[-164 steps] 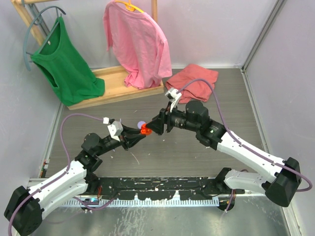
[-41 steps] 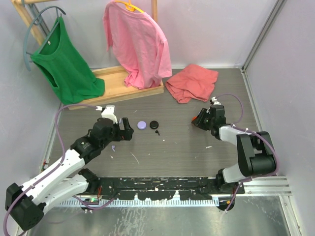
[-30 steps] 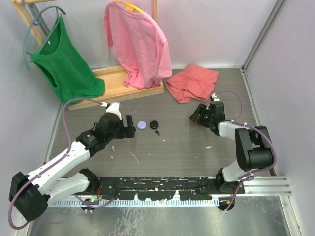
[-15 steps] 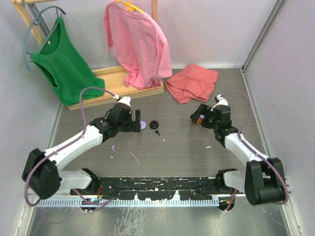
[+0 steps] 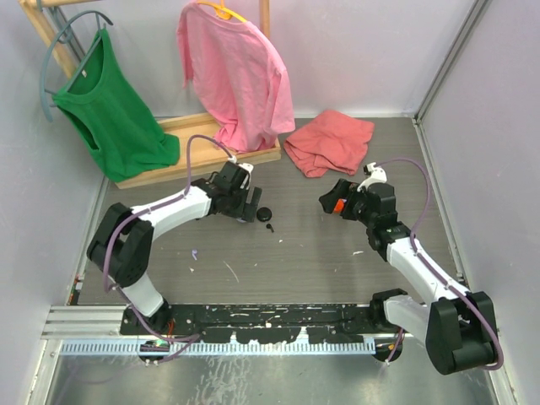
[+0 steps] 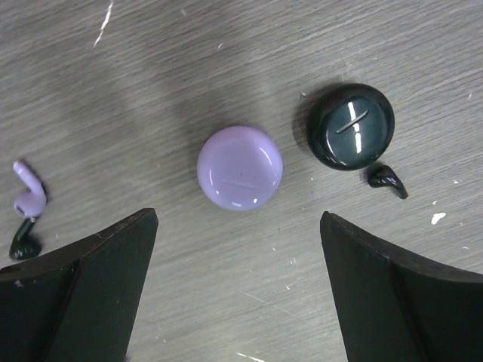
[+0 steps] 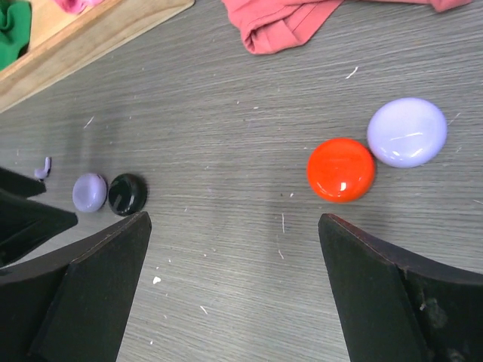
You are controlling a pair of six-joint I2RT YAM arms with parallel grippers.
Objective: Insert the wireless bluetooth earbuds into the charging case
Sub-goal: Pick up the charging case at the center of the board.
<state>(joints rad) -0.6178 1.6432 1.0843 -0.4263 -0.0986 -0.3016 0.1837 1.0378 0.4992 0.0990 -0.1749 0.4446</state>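
A lavender earbud (image 6: pixel 29 194) lies on its side on the worktop (image 6: pixel 151 68). A black earbud (image 6: pixel 23 246) is just beside its stem, and both are close to the tip of one of the left fingers (image 6: pixel 83 294). A second black earbud (image 6: pixel 388 181) rests just beside the black case (image 6: pixel 352 136). The lavender case (image 6: pixel 240 167) sits between the two groups, and its lid looks shut.

The left fingers stand wide apart above that case, gripping nothing. The right fingers (image 7: pixel 83 302) are likewise spread and empty, over a red-orange case (image 7: pixel 341 169) and a second lavender case (image 7: pixel 407 132) near the pink cloth (image 7: pixel 302 19).

The step in hand is probably taking the lavender case. Centre on it, descend straight, and close across its widest part so the smooth dome cannot slip out. Keep the near fingertip off the two buds.
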